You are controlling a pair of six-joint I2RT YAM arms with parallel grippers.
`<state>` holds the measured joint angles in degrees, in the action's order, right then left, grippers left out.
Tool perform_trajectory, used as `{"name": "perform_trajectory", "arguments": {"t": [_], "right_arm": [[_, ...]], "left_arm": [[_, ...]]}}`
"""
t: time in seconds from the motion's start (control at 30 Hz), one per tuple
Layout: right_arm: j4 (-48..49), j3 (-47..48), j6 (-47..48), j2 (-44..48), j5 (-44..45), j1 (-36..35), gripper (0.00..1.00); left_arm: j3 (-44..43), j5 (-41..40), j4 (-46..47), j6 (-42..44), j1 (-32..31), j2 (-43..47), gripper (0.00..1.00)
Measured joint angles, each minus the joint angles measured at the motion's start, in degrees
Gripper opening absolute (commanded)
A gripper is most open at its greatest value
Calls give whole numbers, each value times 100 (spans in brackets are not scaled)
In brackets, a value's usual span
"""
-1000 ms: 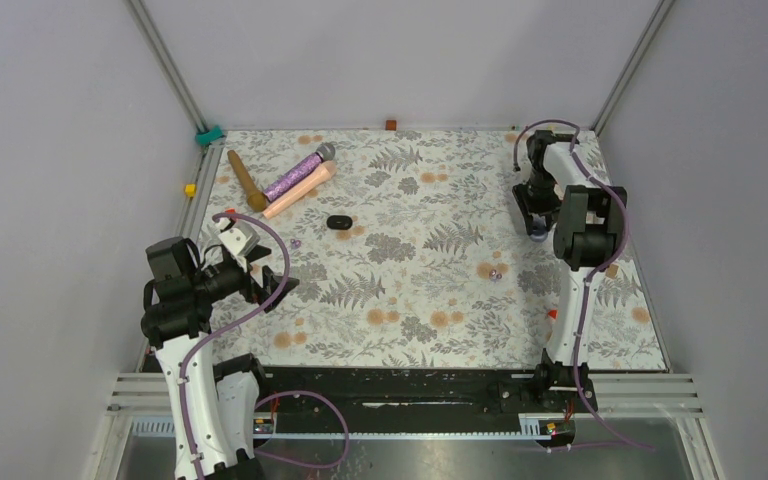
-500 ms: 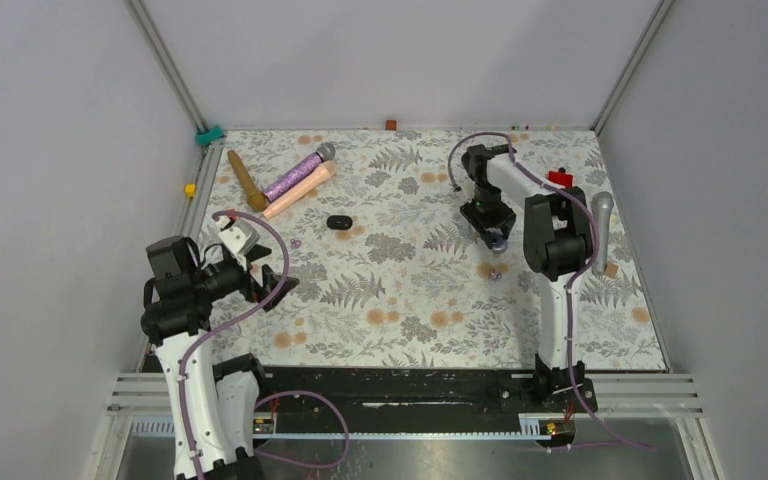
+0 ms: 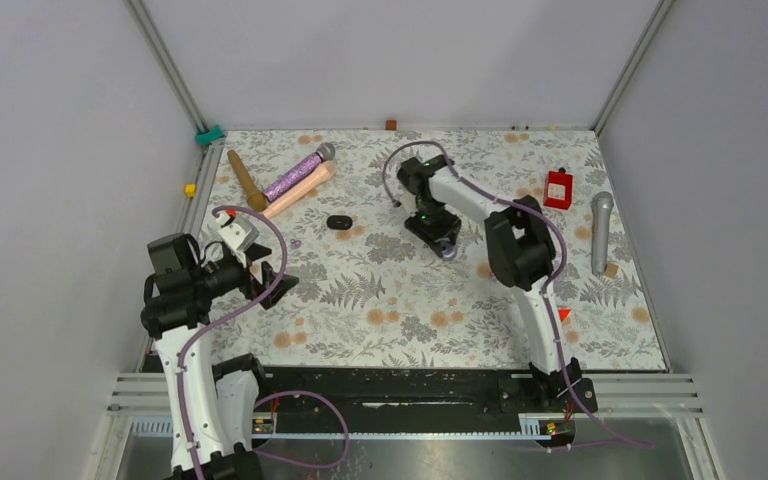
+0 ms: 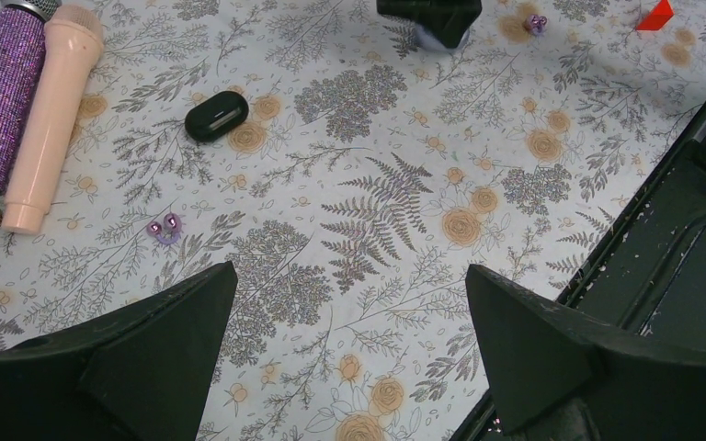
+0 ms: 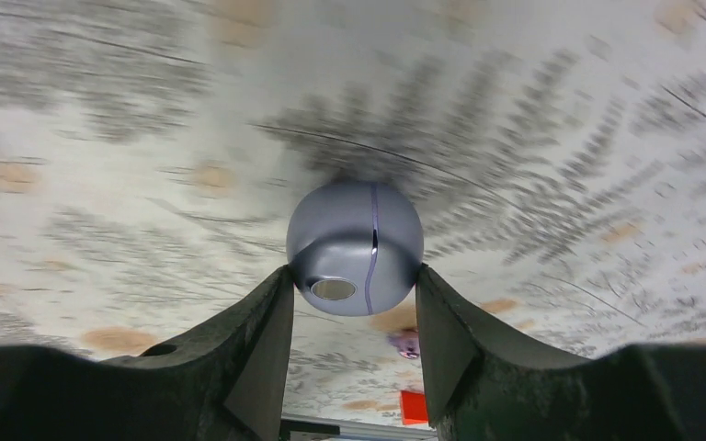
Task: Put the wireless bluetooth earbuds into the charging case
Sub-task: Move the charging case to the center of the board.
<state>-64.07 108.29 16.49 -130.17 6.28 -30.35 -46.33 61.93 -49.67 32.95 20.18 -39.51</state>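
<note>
Shift to mid-table for right claw (image 5: pixel 353 280), grey case (image 5: pixel 354 230) in grip; left claw (image 4: pixel 349 271) wide.

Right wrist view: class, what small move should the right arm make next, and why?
Likely set the rounded grey case down on the floral cloth near the purple earbuds. The right gripper grips it by its sides, seam shut, so nothing can go in yet; the earbuds lie loose before the open, empty left gripper.
</note>
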Motion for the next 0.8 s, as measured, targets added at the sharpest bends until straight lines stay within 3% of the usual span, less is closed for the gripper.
{"name": "perform_trajectory", "arguments": {"t": [0.2, 0.47, 0.67, 0.8], "right_arm": [[-79, 216, -59, -190, -149, -957, 49], [-297, 643, -59, -459, -363, -1552, 64], [0, 254, 50, -243, -498, -1574, 93], [431, -568, 212, 450, -640, -1574, 100]], "left_arm": [[0, 2, -2, 0, 4, 0, 99], [0, -2, -2, 0, 15, -83, 99], [0, 0, -2, -2, 17, -149, 99], [0, 0, -2, -4, 17, -149, 99]]}}
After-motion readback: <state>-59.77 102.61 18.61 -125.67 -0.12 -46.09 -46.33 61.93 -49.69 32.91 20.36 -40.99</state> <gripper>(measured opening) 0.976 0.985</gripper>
